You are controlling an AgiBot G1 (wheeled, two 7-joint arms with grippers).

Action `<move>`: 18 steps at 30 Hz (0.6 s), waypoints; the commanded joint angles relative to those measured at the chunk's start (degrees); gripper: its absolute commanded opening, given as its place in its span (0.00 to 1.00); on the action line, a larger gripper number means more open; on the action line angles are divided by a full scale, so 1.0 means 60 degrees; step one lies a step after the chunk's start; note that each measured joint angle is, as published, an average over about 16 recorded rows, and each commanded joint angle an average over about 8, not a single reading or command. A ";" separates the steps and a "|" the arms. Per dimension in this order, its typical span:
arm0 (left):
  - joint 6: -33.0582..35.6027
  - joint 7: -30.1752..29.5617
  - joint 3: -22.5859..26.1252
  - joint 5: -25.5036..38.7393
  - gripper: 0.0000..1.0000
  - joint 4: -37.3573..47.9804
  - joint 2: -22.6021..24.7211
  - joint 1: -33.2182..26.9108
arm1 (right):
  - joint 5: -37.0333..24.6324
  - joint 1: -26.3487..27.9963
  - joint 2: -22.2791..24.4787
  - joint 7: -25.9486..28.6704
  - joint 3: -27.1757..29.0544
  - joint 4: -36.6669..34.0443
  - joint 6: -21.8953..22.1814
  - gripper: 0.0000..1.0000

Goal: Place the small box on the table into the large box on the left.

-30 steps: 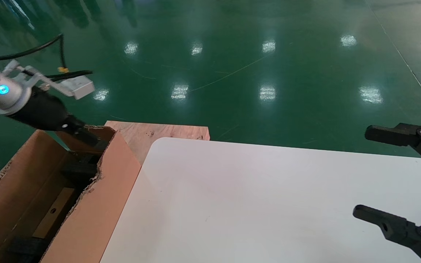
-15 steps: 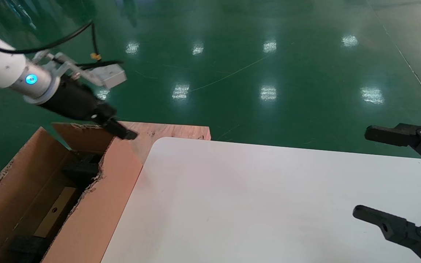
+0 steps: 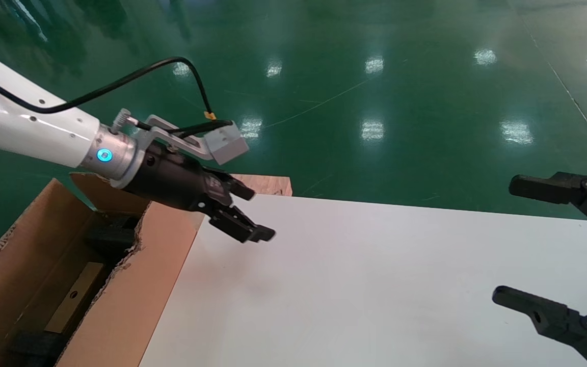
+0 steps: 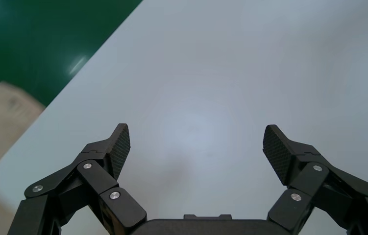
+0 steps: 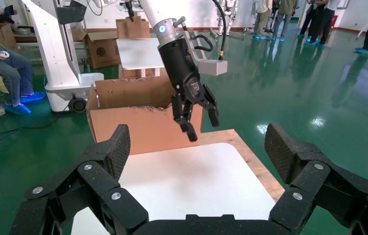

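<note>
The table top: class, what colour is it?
Plain white; the table shows best in the head view.

A glossy white left arm (image 3: 13,130) is seen, a black cable (image 3: 135,76) looped along it. A silver wrist ring (image 3: 112,155) is lit by a blue dot. Black linkage fingers (image 4: 115,149), textured pads and silver screws are shown on both grippers.
</note>
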 commanded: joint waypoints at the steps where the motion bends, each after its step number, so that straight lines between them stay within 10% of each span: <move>1: 0.0108 0.0227 -0.0537 -0.0162 1.00 -0.0131 -0.0022 0.0389 | 0.0000 0.0000 0.0000 0.0000 0.0000 0.0000 0.0000 1.00; 18: 0.1028 0.2162 -0.5119 -0.1542 1.00 -0.1253 -0.0206 0.3711 | 0.0000 0.0000 0.0000 0.0000 -0.0001 0.0000 0.0000 1.00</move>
